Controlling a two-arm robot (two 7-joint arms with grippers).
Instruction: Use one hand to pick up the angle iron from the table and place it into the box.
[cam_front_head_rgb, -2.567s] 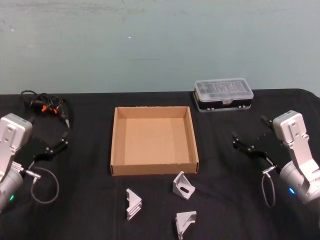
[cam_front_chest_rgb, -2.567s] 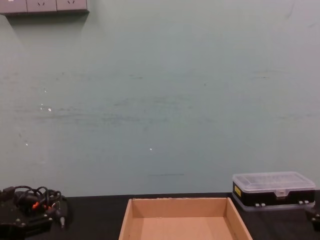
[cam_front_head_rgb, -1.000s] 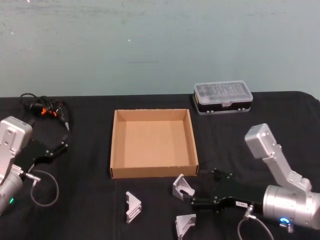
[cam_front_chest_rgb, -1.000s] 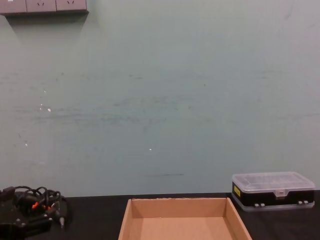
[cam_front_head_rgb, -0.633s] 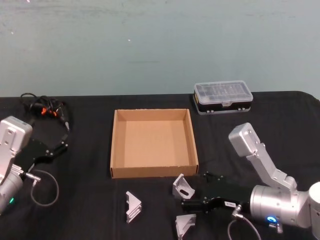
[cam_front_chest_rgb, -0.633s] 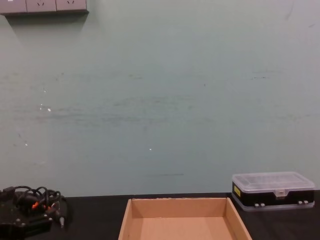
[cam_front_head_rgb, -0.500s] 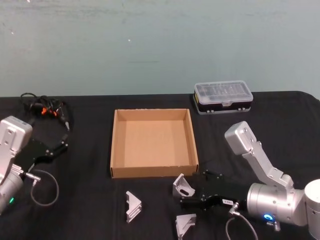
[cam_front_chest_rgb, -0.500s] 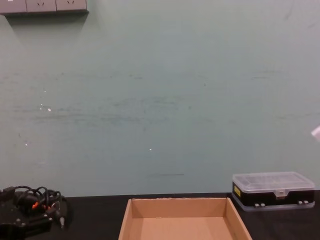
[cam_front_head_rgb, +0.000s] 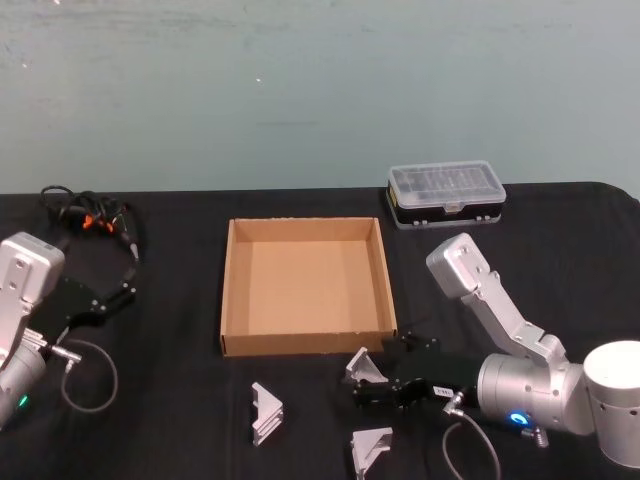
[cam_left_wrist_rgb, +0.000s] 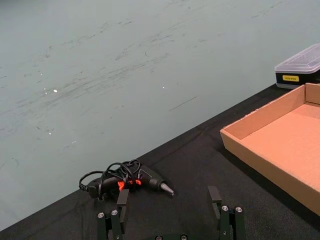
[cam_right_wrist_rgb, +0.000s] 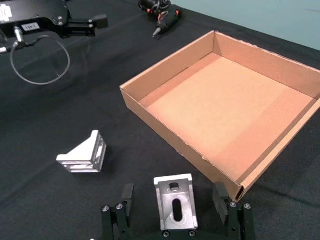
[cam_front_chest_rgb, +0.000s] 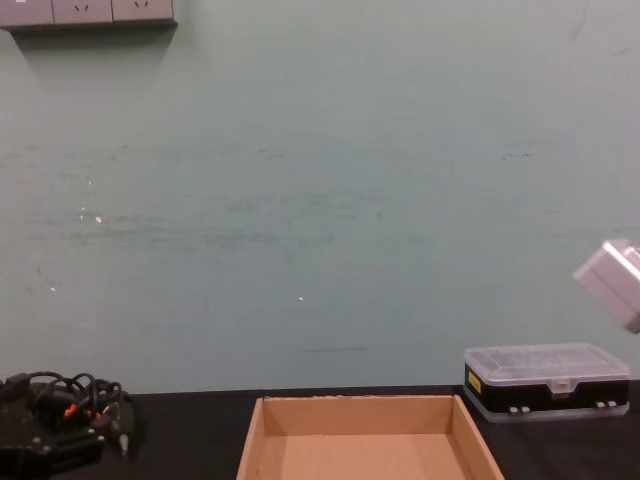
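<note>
From the head camera, the right pincer (cam_front_head_rgb: 379, 371) has slid in low from the right over the last second and now sits in front of the box (cam_front_head_rgb: 300, 343), its black fingers either side of the nearest bracket (cam_front_head_rgb: 361, 366). That puts me at the point of closing, I judge. Two more brackets (cam_front_head_rgb: 266, 411) lie on the matt black table (cam_front_head_rgb: 180, 385) nearer the front edge, well apart from it. The left pincer (cam_front_head_rgb: 127, 284) is parked far left. On the left wrist camera that pincer (cam_left_wrist_rgb: 170, 210) stands open and holds nothing, with a corded hand tool (cam_left_wrist_rgb: 127, 180) lying beyond it. The right wrist camera shows it best: the right pincer (cam_right_wrist_rgb: 173, 196) is spread wide, with a gap on each side of the bracket (cam_right_wrist_rgb: 175, 210), a dull silver, ribbed casting with a slotted face, still resting on the table beside the brown cardboard wall (cam_right_wrist_rgb: 170, 141) of the box. The chest camera gives the box's far wall (cam_front_chest_rgb: 360, 412), a clear-lidded plastic case (cam_front_chest_rgb: 548, 378), and the grey arm (cam_front_chest_rgb: 612, 282) newly at the right edge.
</note>
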